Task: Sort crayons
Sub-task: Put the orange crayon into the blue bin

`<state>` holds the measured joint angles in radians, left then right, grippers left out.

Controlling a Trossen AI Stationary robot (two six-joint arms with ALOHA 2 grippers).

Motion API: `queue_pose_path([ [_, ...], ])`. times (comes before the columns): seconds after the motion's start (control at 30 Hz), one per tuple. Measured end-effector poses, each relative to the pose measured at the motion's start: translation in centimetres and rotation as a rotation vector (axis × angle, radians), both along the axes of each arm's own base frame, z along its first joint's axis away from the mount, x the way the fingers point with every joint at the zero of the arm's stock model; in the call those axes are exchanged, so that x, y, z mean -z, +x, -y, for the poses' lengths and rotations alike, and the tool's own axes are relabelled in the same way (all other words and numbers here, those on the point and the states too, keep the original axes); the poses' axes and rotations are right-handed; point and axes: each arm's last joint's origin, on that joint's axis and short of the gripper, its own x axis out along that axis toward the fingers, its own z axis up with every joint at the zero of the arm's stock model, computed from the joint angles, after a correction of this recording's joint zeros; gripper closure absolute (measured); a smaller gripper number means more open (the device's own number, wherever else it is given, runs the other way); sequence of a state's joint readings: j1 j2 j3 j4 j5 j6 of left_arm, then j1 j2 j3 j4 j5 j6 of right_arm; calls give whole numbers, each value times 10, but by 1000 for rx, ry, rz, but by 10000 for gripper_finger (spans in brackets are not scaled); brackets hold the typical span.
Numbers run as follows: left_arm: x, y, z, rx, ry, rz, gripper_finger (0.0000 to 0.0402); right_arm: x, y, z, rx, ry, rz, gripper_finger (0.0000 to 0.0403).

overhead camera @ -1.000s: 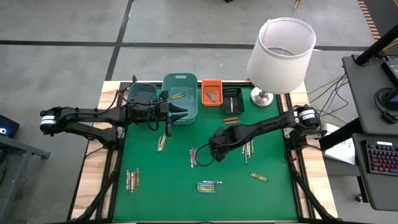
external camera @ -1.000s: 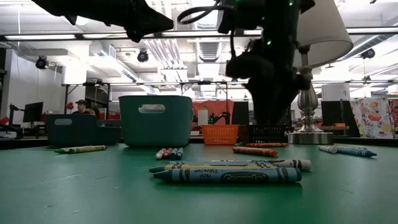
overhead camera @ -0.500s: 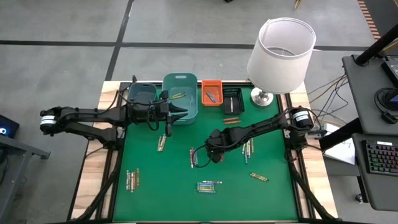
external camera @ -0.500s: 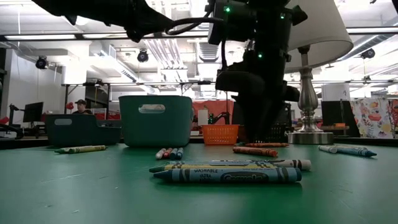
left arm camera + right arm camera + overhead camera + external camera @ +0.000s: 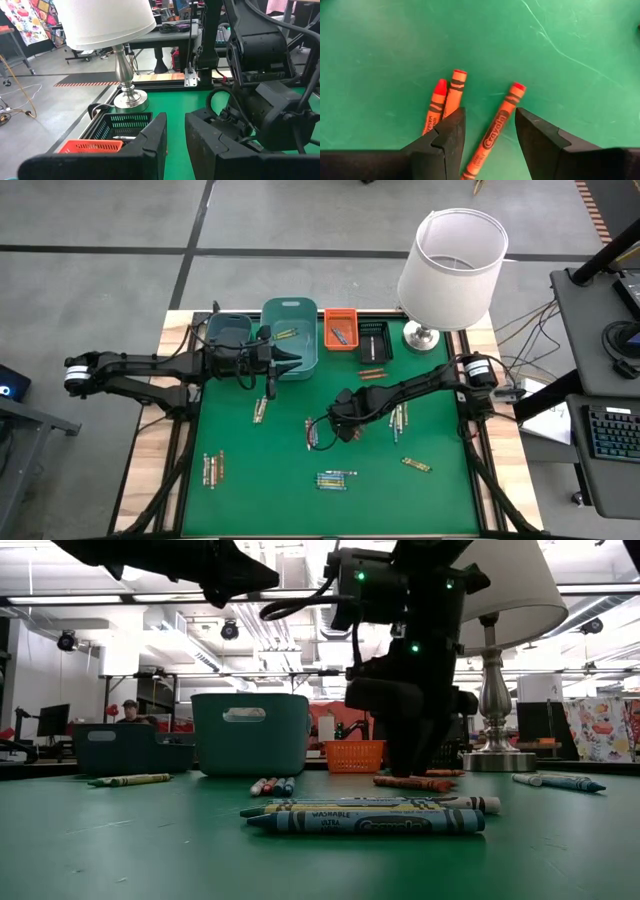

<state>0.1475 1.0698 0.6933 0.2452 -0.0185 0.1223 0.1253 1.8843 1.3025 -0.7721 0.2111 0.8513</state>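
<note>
Green felt [image 5: 440, 500] covers the table seen from above, framed by pale wood, with a white drum-shaded lamp [image 5: 452, 268] at the far right corner. Along the far edge stand two teal plastic bins [image 5: 290, 335], a small orange mesh basket [image 5: 339, 328] and a black one [image 5: 374, 338]. Crayons [image 5: 336, 479] lie scattered in small clusters. The left gripper [image 5: 290, 361] hangs over the larger teal bin; the right gripper [image 5: 355, 414] has slid leftward since a second ago, onto the cluster at mid-table.

From table height, paper-wrapped crayons [image 5: 365, 817] lie stacked nearest, lettering legible, and the right arm's dark bulk now stands left of the lamp stem.

The left wrist camera shows its fingers [image 5: 150, 145] narrowly parted, holding nothing.

Only the right wrist camera shows its spread fingers [image 5: 445, 142] straddling one orange-red crayon [image 5: 495, 130], two more lying just beside.
</note>
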Motion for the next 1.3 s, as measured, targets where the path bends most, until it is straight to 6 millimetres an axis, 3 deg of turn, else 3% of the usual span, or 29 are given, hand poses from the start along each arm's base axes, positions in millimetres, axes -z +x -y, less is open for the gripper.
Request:
queue_pose_path([
  [0.4,1,0,0,-1,-9,-1,350,1,-1,9,-9,-25,-18,248],
  [0.5,1,0,0,-1,-11,0,350,3,-2,14,-1,-27,-25,276],
  [0.7,1,1,0,-3,-26,0,350,4,-2,22,-34,-39,-40,375],
  [0.9,6,5,-1,-4,-43,-21,350,1,-3,28,-80,-53,-47,390],
  [1.17,13,11,0,36,-105,-33,350,-37,-9,29,-192,-102,76,392],
  [1.3,18,13,5,88,-122,26,350,-65,-13,28,-276,-148,289,394],
])
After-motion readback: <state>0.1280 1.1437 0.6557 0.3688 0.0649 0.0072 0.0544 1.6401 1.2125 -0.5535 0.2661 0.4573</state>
